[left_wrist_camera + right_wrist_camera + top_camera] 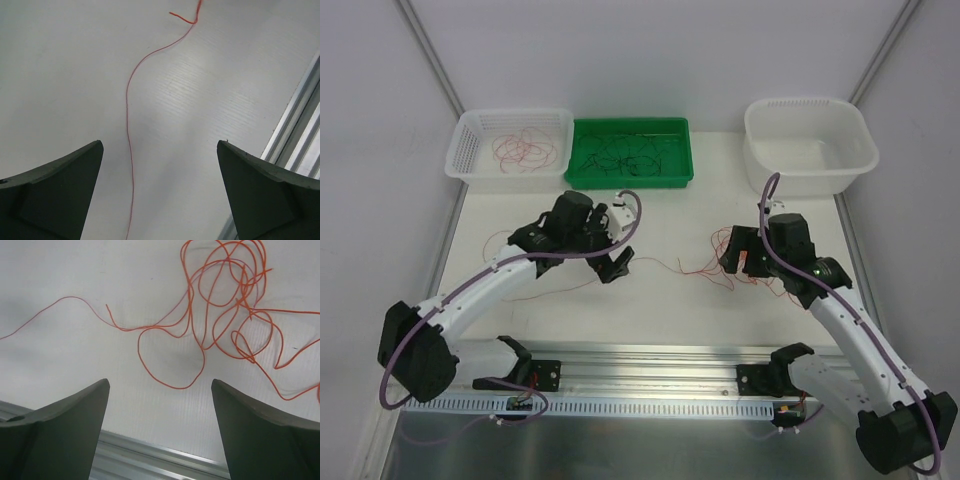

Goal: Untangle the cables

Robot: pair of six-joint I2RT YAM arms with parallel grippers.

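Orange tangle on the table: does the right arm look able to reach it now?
Probably yes: the right pincer is open just before the orange tangle, and nothing lies between them.

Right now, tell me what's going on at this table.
This is a cable-untangling job, partway through. The left pincer is open above a single orange-red strand lying on the table. The right pincer is open above a loose orange-red tangle. Neither holds anything. At the far edge, a white basket holds reddish wires and a green tray holds dark wires.
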